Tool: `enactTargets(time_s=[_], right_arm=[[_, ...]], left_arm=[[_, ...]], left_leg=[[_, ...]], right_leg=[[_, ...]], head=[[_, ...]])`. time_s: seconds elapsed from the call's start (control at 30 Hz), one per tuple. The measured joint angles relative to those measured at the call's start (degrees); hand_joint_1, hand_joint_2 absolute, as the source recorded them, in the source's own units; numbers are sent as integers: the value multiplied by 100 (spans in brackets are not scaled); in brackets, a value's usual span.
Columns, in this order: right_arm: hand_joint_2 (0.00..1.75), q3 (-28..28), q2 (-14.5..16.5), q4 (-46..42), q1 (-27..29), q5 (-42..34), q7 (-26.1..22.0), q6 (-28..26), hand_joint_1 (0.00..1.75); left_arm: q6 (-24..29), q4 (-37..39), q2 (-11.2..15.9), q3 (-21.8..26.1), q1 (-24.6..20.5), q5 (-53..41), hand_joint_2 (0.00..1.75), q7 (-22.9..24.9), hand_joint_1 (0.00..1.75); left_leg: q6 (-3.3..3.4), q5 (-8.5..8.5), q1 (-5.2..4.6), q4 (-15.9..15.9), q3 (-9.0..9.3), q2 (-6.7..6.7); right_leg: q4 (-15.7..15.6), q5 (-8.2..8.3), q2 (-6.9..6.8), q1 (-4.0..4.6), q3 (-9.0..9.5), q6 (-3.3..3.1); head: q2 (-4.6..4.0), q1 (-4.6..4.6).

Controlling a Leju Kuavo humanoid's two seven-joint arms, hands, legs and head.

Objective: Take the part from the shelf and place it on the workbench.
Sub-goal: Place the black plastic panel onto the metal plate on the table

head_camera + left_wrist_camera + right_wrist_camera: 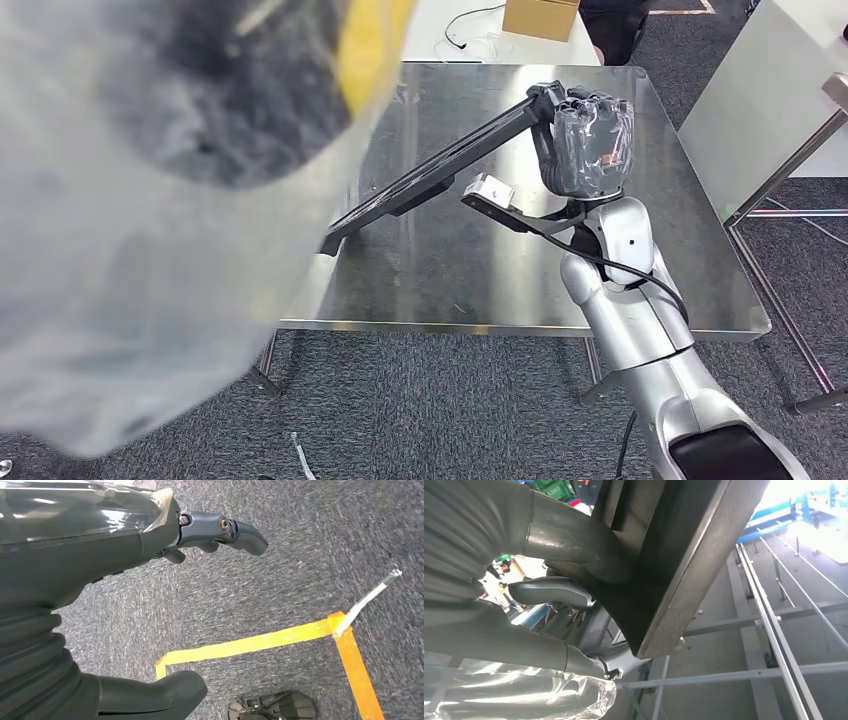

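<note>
A: The fingers [590, 105] of the right hand [590, 140] are wrapped round the upper end of the part [440, 165], a long flat dark panel, seen from the head.
B: And where does the part lie?
A: It slants down over the steel table [680, 260]; its low end looks to touch the top near the left edge. A cardboard box [541, 17] sits beyond the table.
B: The left wrist camera?
A: The left hand [150, 535] hangs over grey carpet [300, 555] with orange tape [260, 641]; its fingers [235, 530] are apart from the thumb, holding nothing.
B: The right wrist camera?
A: The part [674, 555] is close, clasped between thumb [549, 591] and fingers.
</note>
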Motion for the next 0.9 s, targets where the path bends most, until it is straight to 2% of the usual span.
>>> enactTargets(time_s=[0.03, 0.07, 0.13, 0.17, 0.2, 0.23, 0.3, 0.33, 0.37, 0.4, 0.5, 0.53, 0.57, 0.63, 0.67, 0.7, 0.73, 0.8, 0.83, 0.87, 0.9], right_arm=[[175, 0, -1, 14, -3, 17, 10, 8, 175], [175, 1, 0, 30, -3, 31, 17, 11, 175], [175, 2, 1, 73, -3, 44, 25, 13, 175], [175, 2, 1, 100, 0, 46, 26, 14, 175], [175, 2, 0, 128, 2, 46, 27, 14, 175], [175, 2, -1, 156, 3, 45, 27, 14, 175], [175, 1, -2, 208, -7, 38, 30, 17, 175], [175, 0, -3, 236, -27, 34, 30, 22, 175], [175, -1, -4, 270, -55, 31, 31, 31, 175], [175, -1, -4, 310, -84, 29, 32, 40, 175], [175, -1, -4, 414, -142, 29, 39, 54, 175], [175, 0, -4, 439, -158, 29, 40, 54, 175], [175, -2, -5, 463, -173, 28, 42, 54, 175], [175, -1, -14, 522, -187, 28, 44, 54, 175], [175, -1, -19, 555, -183, 28, 45, 55, 175], [175, 0, -22, 589, -179, 29, 48, 58, 175], [175, 2, -23, 621, -180, 31, 54, 66, 175], [175, 4, -14, 722, -217, 49, 100, 101, 175], [175, 9, -3, 804, -264, 69, 139, 126, 175], [175, 14, 17, 915, -321, 105, 196, 160, 175], [175, 20, 42, 1048, -380, 158, 265, 198, 175]], left_arm=[[-2, -4, 2, -5, -4, -6, 175, 2, 0], [-5, -7, 3, -12, -5, -8, 175, 4, 0], [-10, -8, 3, -28, 1, -8, 175, 8, 0], [-12, -8, 4, -36, 6, -8, 175, 12, 0], [-14, -8, 4, -43, 10, -8, 175, 16, 0], [-15, -8, 5, -48, 12, -8, 175, 20, 0], [-19, -9, 11, -54, 10, -7, 175, 21, 0], [-25, -9, 14, -57, 7, -7, 175, 21, 0], [-36, -12, 16, -61, 3, -7, 175, 22, 0], [-47, -14, 17, -65, 0, -7, 175, 24, 0], [-63, -26, 16, -80, -2, -8, 175, 30, 0], [-63, -30, 15, -86, -5, -7, 175, 31, 0], [-63, -33, 14, -90, -8, -8, 175, 32, 0], [-63, -34, 13, -94, -9, -7, 175, 34, 0], [-63, -34, 11, -95, -5, -7, 175, 35, 0], [-64, -34, 11, -95, 0, -7, 175, 37, 0], [-64, -34, 11, -95, 3, -7, 175, 39, 0], [-68, -34, 9, -95, 1, -5, 175, 48, 0], [-72, -34, 6, -96, -3, -3, 175, 56, 0], [-77, -34, 4, -97, -6, 0, 175, 67, 0], [-81, -34, 3, -99, -8, 4, 175, 79, 0]], left_leg=[[-34, -95, 10, 175, -79, 10], [-67, -227, 27, 472, -232, 24], [-123, -499, 62, 1244, -682, 50], [-139, -539, 76, 1513, -876, 58], [-147, -470, 85, 1581, -976, 65], [-146, -290, 93, 1418, -955, 72], [-125, 179, 106, 644, -636, 95], [-110, 314, 100, 291, -460, 101], [-90, 365, 88, 73, -347, 102], [-64, 339, 67, -3, -301, 97], [55, 315, 45, -53, -247, 71], [100, 314, 52, -80, -210, 68], [142, 310, 60, -104, -171, 65], [203, 269, 47, -110, -125, 57], [218, 245, 39, -109, -103, 51], [225, 218, 30, -108, -76, 43], [224, 189, 25, -107, -39, 32], [198, 120, 22, -105, 48, 9], [173, 77, 6, -91, 77, -2], [147, 40, -9, -82, 95, -8], [120, 11, -22, -76, 101, -14]], right_leg=[[-9, -14, -2, -26, 35, -39], [-13, -33, -5, -36, 67, -71], [-11, -72, -7, -33, 107, -114], [-10, -92, -6, -31, 125, -120], [-10, -114, -4, -32, 148, -118], [-9, -141, -1, -36, 181, -106], [-11, -204, 4, -40, 264, -63], [-9, -236, 8, -22, 290, -32], [-12, -259, 11, -7, 302, 2], [-21, -275, 13, 7, 306, 38], [-28, -323, 6, 10, 314, 139], [101, -386, 1, 11, 255, 148], [371, -490, -2, 17, 115, 139], [1217, -748, -2, 25, -368, 99], [1576, -821, -2, 30, -610, 99], [1744, -810, -2, 34, -763, 118], [1657, -695, -2, 34, -787, 152], [872, -263, -4, 34, -504, 222], [442, -62, -3, 45, -320, 223], [138, 67, -2, 55, -184, 197], [-4, 118, -1, 68, -117, 154]], head=[[0, -3], [0, -7], [0, -10], [0, -10], [0, -10], [0, -10], [0, -8], [0, -7], [0, -5], [0, -4], [0, 1], [0, 4], [0, 8], [0, 13], [0, 13], [0, 13], [0, 13], [0, 15], [0, 16], [0, 15], [0, 13]])
